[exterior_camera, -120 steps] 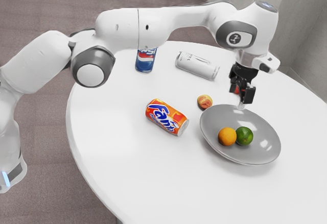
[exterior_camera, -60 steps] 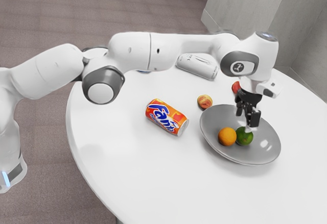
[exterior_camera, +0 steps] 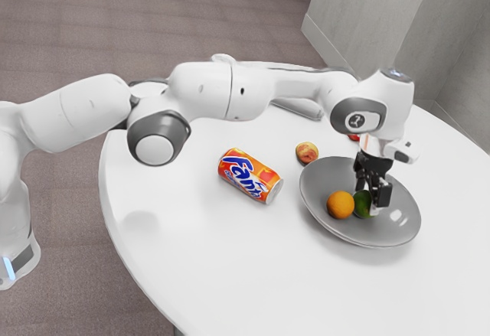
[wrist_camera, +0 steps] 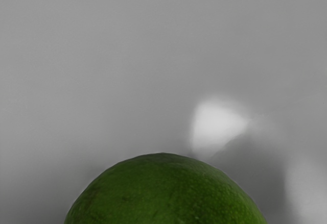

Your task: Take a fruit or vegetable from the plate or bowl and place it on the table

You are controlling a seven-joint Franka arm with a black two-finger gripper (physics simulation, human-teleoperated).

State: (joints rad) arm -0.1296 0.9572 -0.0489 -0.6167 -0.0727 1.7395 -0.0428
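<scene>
Where the gripper points down, the lime lies at its fingertips.

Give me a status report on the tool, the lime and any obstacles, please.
Tool open, down at the lime. Lime in the grey plate, not yet lifted. Orange close beside it, clearance looks tight.

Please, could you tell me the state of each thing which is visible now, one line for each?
Tool: open, down at the green fruit.
Green fruit: in the dish.
Orange fruit: in the dish, beside the green one.
Dish: upright, holding both fruits.
Fanta can: lying on its side.
Silver can: lying, partly hidden.
Peach-like fruit: on the table.
Red thing: mostly hidden.
</scene>
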